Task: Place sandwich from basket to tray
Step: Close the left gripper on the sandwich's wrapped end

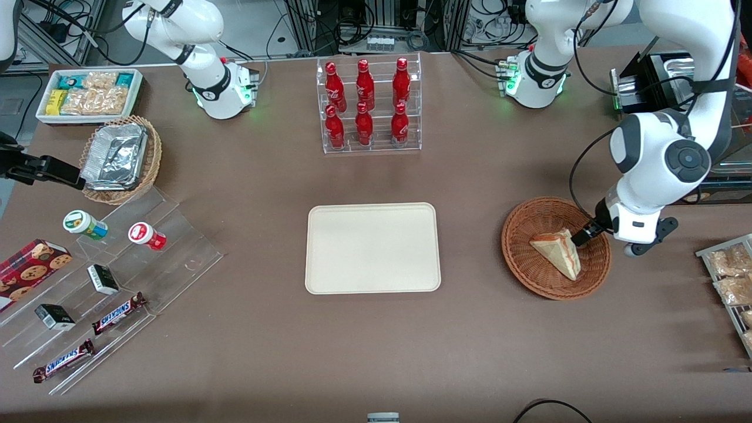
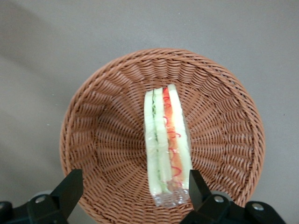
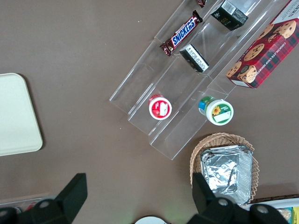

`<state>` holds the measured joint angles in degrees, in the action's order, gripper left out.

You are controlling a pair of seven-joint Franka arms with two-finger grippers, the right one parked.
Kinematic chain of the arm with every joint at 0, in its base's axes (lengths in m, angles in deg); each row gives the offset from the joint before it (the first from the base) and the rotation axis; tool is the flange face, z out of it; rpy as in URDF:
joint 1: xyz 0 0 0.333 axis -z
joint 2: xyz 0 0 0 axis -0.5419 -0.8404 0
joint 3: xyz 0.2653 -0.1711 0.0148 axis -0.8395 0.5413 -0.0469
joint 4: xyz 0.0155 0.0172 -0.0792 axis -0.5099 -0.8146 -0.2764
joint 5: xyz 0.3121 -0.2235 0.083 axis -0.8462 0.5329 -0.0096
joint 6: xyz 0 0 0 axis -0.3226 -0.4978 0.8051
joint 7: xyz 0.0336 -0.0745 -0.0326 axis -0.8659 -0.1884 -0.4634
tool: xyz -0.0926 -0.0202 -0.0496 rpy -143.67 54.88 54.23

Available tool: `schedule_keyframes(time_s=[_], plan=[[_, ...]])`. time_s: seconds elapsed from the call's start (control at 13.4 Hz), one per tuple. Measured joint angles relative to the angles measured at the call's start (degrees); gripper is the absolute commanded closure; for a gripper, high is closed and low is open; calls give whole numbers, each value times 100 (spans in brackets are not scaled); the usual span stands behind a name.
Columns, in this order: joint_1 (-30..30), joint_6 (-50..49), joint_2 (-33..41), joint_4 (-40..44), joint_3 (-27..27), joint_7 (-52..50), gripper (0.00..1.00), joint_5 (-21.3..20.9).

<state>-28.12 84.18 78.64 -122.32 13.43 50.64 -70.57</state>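
Note:
The sandwich (image 1: 558, 252), a pale wedge in clear wrap with an orange-red filling stripe, lies in the round reddish-brown wicker basket (image 1: 510, 249). In the left wrist view the sandwich (image 2: 167, 140) stands on edge in the basket (image 2: 103, 116). My left gripper (image 1: 583, 235) hangs well above the basket, on the side away from the tray. It is open (image 2: 133, 189) and holds nothing. Both fingertips are still well above the sandwich. The cream-white tray (image 1: 372, 248) lies bare at mid-table, beside the basket.
A clear rack of red bottles (image 1: 369, 106) stands farther from the front camera than the tray. A rack of snack packets (image 1: 728, 276) lies toward the working arm's end. An acrylic step shelf (image 1: 117, 276) with snacks, a tan basket of foil trays (image 1: 120, 158) and a white bin (image 1: 88, 94) lie toward the parked arm's end.

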Motion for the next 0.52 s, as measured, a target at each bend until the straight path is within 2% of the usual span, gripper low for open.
schedule_keyframes(time_s=[0.52], plan=[[214, 686, -456, -155, 15, -363, 0, 0]])
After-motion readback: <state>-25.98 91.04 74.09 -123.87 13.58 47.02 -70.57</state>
